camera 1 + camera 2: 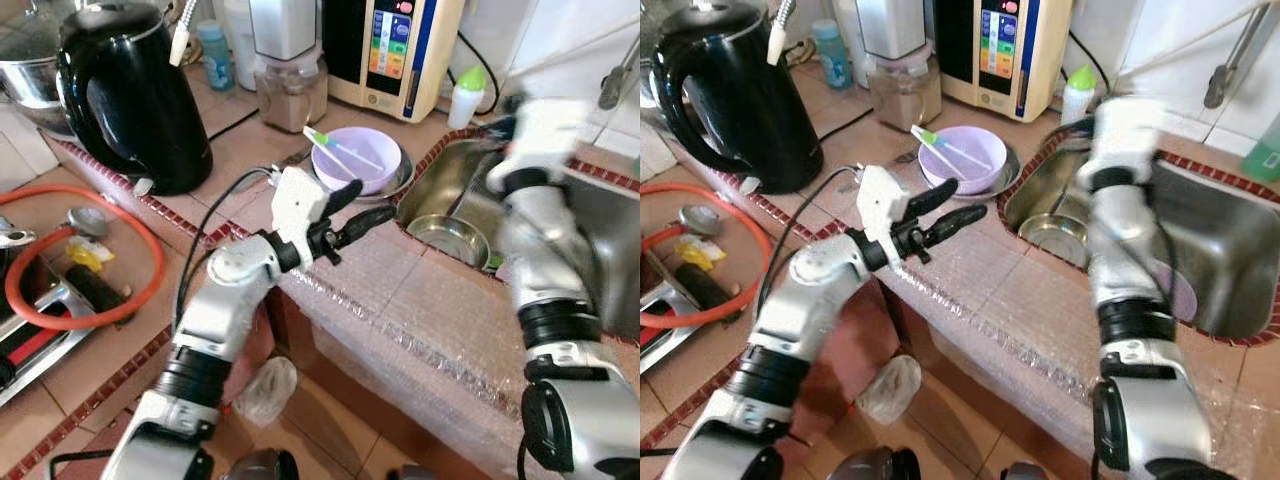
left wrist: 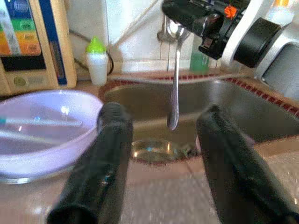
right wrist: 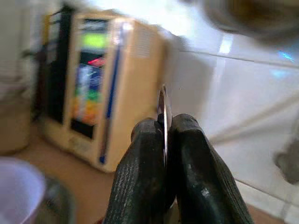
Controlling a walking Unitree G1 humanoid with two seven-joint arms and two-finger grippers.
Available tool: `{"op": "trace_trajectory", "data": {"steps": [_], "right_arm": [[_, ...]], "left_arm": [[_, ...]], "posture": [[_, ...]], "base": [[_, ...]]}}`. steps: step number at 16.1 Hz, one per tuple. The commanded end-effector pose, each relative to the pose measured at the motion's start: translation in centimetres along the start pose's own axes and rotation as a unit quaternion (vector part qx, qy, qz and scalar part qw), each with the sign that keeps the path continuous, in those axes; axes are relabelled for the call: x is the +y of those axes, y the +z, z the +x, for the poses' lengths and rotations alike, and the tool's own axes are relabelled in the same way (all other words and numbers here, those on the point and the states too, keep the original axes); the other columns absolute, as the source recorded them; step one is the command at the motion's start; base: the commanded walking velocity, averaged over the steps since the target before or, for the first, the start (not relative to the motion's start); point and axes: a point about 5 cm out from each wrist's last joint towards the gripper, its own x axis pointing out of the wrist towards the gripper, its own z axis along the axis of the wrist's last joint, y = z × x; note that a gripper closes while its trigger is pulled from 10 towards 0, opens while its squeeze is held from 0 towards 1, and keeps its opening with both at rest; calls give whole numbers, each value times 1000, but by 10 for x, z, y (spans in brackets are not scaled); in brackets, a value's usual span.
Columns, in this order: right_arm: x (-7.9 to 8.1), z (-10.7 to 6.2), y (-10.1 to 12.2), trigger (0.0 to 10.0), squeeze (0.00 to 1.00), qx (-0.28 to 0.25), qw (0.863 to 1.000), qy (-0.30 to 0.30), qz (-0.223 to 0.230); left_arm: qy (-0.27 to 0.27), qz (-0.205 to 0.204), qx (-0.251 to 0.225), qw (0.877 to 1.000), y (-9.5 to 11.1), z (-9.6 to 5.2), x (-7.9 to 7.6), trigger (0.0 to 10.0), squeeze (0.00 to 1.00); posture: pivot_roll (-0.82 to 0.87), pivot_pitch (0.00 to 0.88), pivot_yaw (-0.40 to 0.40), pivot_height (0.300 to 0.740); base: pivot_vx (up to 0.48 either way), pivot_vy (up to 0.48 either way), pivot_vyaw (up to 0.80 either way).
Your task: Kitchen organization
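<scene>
Up over the sink [image 1: 590, 215], the right gripper [image 3: 164, 140] pinches a metal spoon [image 2: 174, 81] by its bowl end, so the spoon hangs upright, handle pointing down toward the basin. Nearby, the left gripper [image 1: 368, 203] hovers spread wide beside the purple bowl [image 1: 357, 158].

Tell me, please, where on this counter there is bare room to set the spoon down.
Bare room: the counter strip on the near side of the purple bowl and the sink, in front of the open left gripper. Also the sink floor beside the small steel bowl. It is crowded at the back, around the kettle and appliances. The right gripper holds the spoon above the sink.
</scene>
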Motion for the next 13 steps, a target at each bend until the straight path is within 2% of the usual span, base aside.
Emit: {"op": "trace_trajectory", "data": {"steps": [1,3,4,7,8,9,10,11,13], "right_arm": [[5,1,-1,0,0,-9,999,22,-33],[9,-3,-10,0,0,-3,998,37,-55],[18,-11,-17,0,0,-13,991,79,-109],[23,-24,-38,0,0,7,980,121,-157],[22,-28,-44,0,267,19,977,124,-172],[18,-32,-51,8039,1000,38,977,122,-173],[17,-33,-54,9373,1000,45,976,120,-174],[16,-35,-58,10000,1000,53,975,123,-178],[16,-39,-62,10000,1000,61,976,119,-169]], "left_arm": [[5,-9,17,1000,0,-5,3,10000,1000],[-9,-16,37,999,0,-6,1,10000,1000],[-44,-13,62,997,-3,-8,-5,10000,1000],[-52,-11,82,995,-3,-9,-6,10000,1000],[-54,-12,85,995,-4,-9,-6,10000,1000],[-56,-11,91,994,-4,-10,-7,10000,1000],[-57,-10,93,994,-5,-10,-7,10000,1000],[-60,-10,97,993,-5,-10,-7,10000,1000],[-59,-11,99,993,-6,-10,-8,10000,1000]], "posture": [[-75,26,96,740],[-72,28,96,740],[-71,29,96,740],[-68,32,95,740],[-68,32,95,740],[-68,33,96,740],[-68,33,96,740],[-72,33,98,740],[-75,32,99,740]], "base": [[0,0,0],[0,0,0],[0,0,0],[0,0,0],[0,0,0],[0,0,0],[0,0,0],[0,0,0],[0,0,0]]}}
